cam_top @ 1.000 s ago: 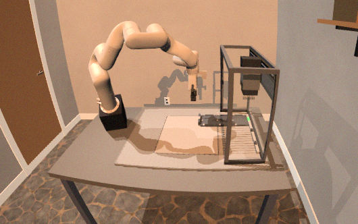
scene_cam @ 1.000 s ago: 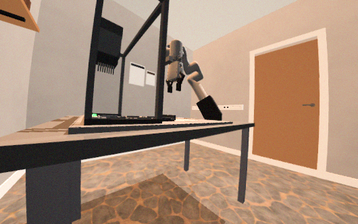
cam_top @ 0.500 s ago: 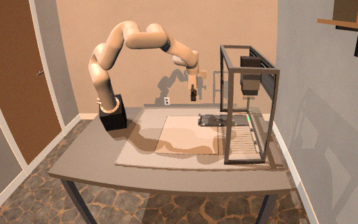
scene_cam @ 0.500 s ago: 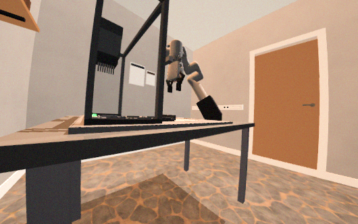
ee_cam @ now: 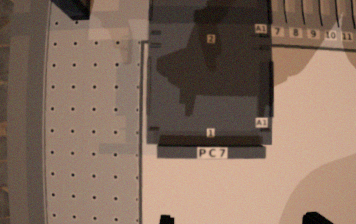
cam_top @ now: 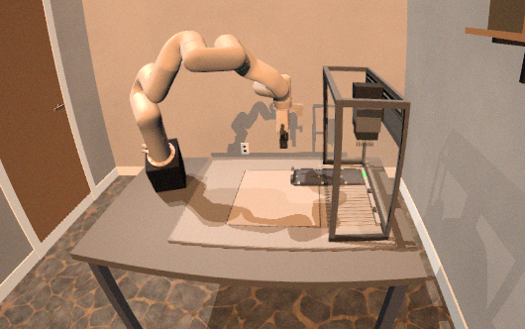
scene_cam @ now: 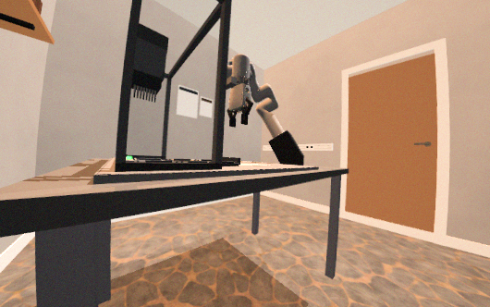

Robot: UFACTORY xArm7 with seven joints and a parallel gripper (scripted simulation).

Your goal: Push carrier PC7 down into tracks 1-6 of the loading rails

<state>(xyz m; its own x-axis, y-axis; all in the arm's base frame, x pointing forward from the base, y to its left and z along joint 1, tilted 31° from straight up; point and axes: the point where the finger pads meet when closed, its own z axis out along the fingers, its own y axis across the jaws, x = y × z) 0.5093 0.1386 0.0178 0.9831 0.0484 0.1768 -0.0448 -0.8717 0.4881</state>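
Note:
Carrier PC7 [ee_cam: 210,85] is a flat dark tray with its labelled handle [ee_cam: 212,152] toward me. Its far end reaches past the row of number tiles, just left of tile 7 [ee_cam: 278,32]. In the top view it lies flat [cam_top: 327,176] at the far end of the rails [cam_top: 353,204], and a small green light [cam_top: 365,174] glows behind it. The light also shows in the exterior view [scene_cam: 129,158]. My gripper [cam_top: 283,139] hangs open and empty well above the table, over the mat just short of the handle. It also shows in the exterior view [scene_cam: 238,120], and its fingertips show at the bottom of the wrist view [ee_cam: 240,219].
A dark frame [cam_top: 364,149] stands over the rails, with a boxy head [cam_top: 368,111] hanging inside it above the carrier's end. A light mat [cam_top: 277,198] lies before the rails. A dotted plate [ee_cam: 90,125] lies left of the carrier.

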